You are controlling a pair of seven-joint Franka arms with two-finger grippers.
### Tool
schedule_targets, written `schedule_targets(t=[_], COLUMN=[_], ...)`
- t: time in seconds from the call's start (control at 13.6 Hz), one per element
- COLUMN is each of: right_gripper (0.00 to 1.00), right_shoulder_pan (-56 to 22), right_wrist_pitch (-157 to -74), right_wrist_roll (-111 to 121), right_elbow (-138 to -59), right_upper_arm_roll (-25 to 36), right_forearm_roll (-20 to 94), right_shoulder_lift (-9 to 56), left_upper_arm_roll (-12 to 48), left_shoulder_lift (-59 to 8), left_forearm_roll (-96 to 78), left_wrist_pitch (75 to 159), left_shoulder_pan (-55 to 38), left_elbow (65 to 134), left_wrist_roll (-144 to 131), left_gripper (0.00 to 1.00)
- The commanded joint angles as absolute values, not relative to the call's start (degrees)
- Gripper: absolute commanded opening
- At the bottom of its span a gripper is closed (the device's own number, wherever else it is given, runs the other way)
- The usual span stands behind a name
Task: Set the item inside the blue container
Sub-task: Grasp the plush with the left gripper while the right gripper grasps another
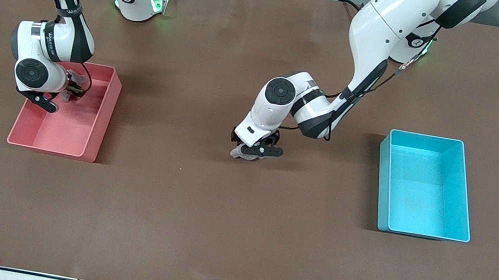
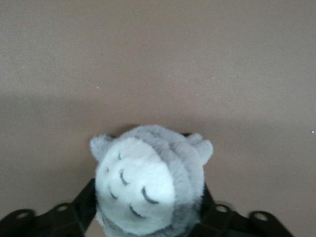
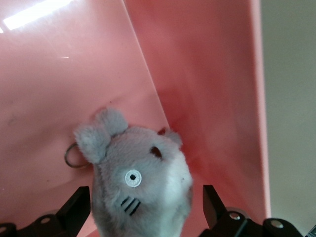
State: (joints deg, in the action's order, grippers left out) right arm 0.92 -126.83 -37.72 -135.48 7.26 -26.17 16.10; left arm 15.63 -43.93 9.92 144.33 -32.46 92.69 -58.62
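At mid-surface, the grey plush toy (image 2: 148, 187) is being pinched by the left end effector (image 1: 254, 150), its fingers not yet seen fully clenched, so a lift and carry to the blue container (image 1: 425, 186) is judged next, while the released right end effector (image 1: 66, 91) waits over another plush toy (image 3: 136, 182) in the pink bin (image 1: 95, 134).

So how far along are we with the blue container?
Nothing done: the blue container holds nothing. In hand: the left hand sits around a grey plush mid-table. The right hand, open, straddles another plush in the pink bin. Left: lift, carry, drop.
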Motion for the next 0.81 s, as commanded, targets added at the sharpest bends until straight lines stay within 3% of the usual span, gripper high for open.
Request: schedule_targets(t=[0.0,0.15,0.29,0.44,0.74], right_gripper=[0.99,0.97,0.92,0.85,0.58], right_shoulder_pan=[1.9,1.8,1.7,1.8,1.3], right_wrist_pitch=[-127.1,-127.1,-127.0,-126.9,-124.5], right_wrist_roll=[-39.4,-40.5,-40.5,-40.5,-40.5], right_elbow=[-136.0,-136.0,-135.8,-135.5,-134.7], right_upper_arm_roll=[6.5,6.5,6.5,6.5,6.4], right_forearm_roll=[-27.9,-27.9,-27.9,-27.9,-27.9], right_shoulder_lift=[17.0,17.2,17.2,17.2,17.8], left_upper_arm_roll=[15.3,15.3,15.3,15.3,15.4], left_shoulder_lift=[-44.7,-44.6,-44.1,-43.5,-36.9], left_forearm_roll=[11.1,10.9,10.9,10.7,10.6], left_wrist_pitch=[144.0,144.1,144.0,144.0,137.8], left_shoulder_pan=[-32.8,-32.6,-32.3,-32.0,-29.3], left_elbow=[91.3,91.3,91.3,91.2,92.1], left_wrist_roll=[-60.2,-60.2,-60.2,-60.3,-60.1], left_gripper=[0.43,0.29,0.22,0.19,0.17])
